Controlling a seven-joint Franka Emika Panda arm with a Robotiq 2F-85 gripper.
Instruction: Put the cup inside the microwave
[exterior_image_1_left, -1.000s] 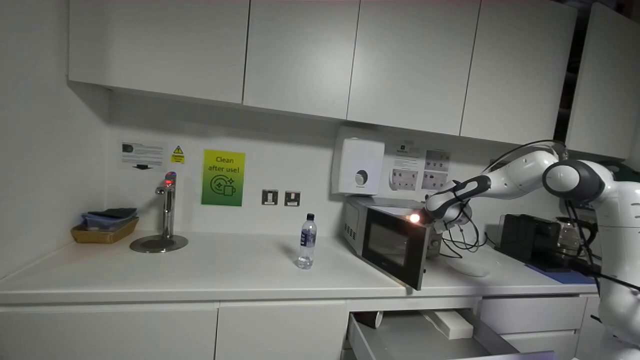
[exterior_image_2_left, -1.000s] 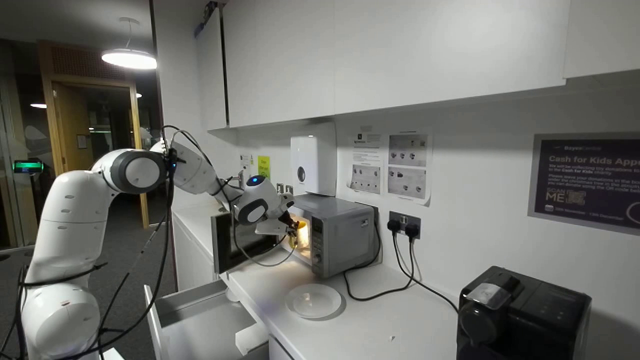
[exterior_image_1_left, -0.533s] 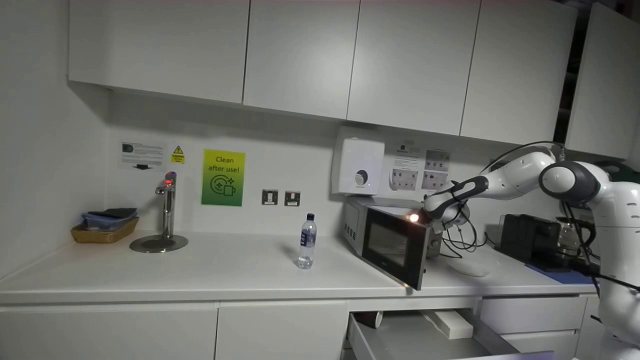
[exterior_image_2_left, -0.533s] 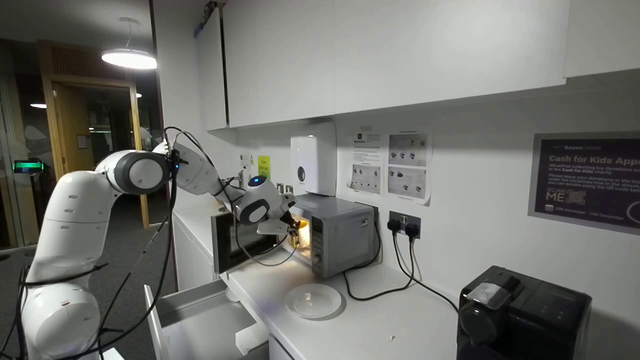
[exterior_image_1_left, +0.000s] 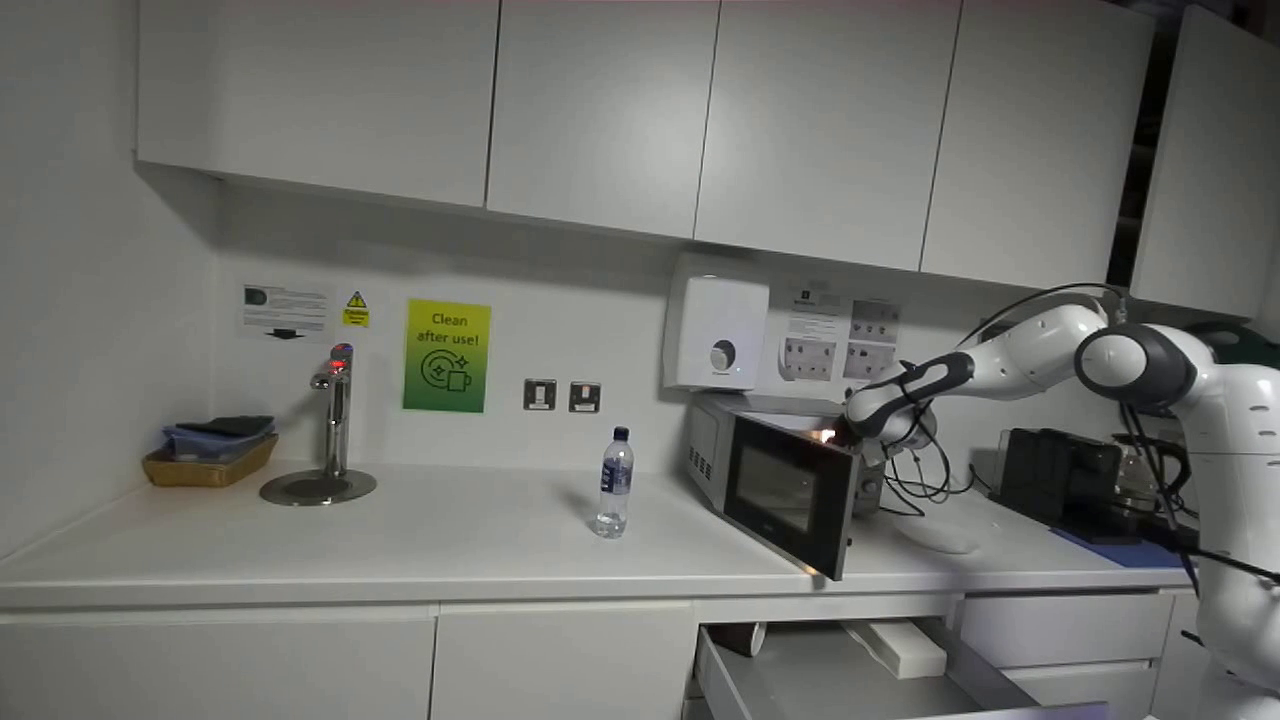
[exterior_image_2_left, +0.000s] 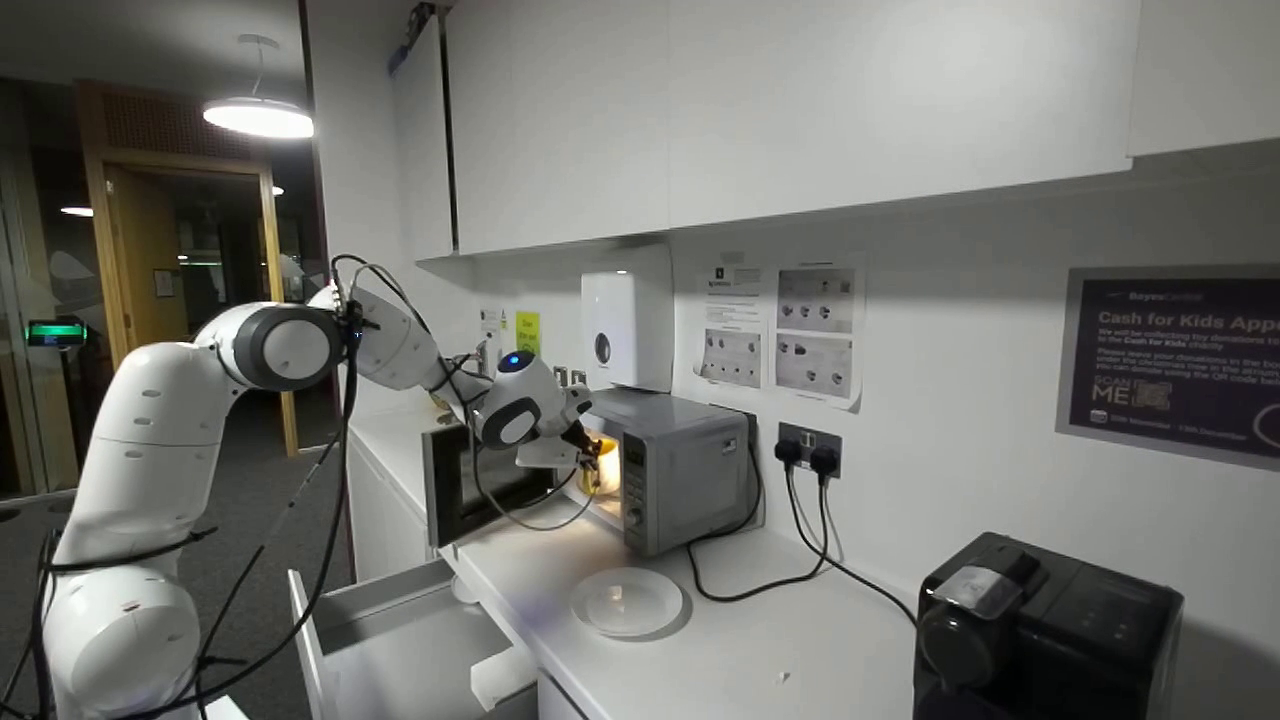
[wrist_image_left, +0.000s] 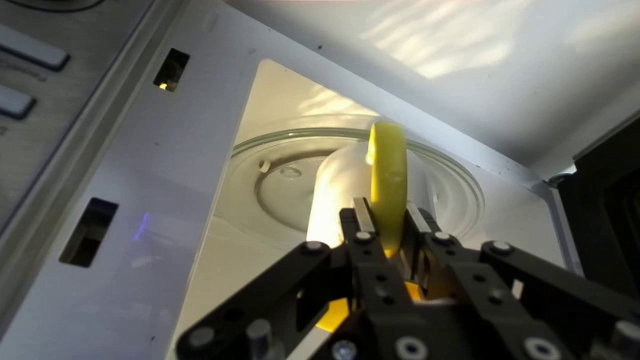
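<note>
Over the last second we see only a small change: the white jointed robot arm (exterior_image_2_left: 280, 345) has crept a little further towards the boxy silver-grey microwave (exterior_image_2_left: 690, 478), and the white cylindrical cup (wrist_image_left: 345, 185) with its curved yellow handle (wrist_image_left: 389, 160) seems to have gone slightly deeper into it. The dark glass door (exterior_image_1_left: 790, 490) stands swung wide, so nothing we can see bars the way. Our black two-fingered pincer (wrist_image_left: 389, 212) is clamped on the handle, its fingers (wrist_image_left: 364, 216) on either side, with the cup's body beyond. In the wrist view the cup shows against the clear round glass turntable (wrist_image_left: 300, 132); whether its base touches the glass or hangs just above, we cannot tell. In an exterior view the cup is partly hidden by the edge of the microwave's front, and a round white plate (exterior_image_2_left: 640, 610) rests on the white bench (exterior_image_2_left: 740, 640) near by. We take this to mean that the carrying-in is nearly done and the setting-down is at hand. Next, we judge, the cup wants a touch more depth, then a level lowering before the handle is let go; released early, it could tip at the turntable's rim.
</note>
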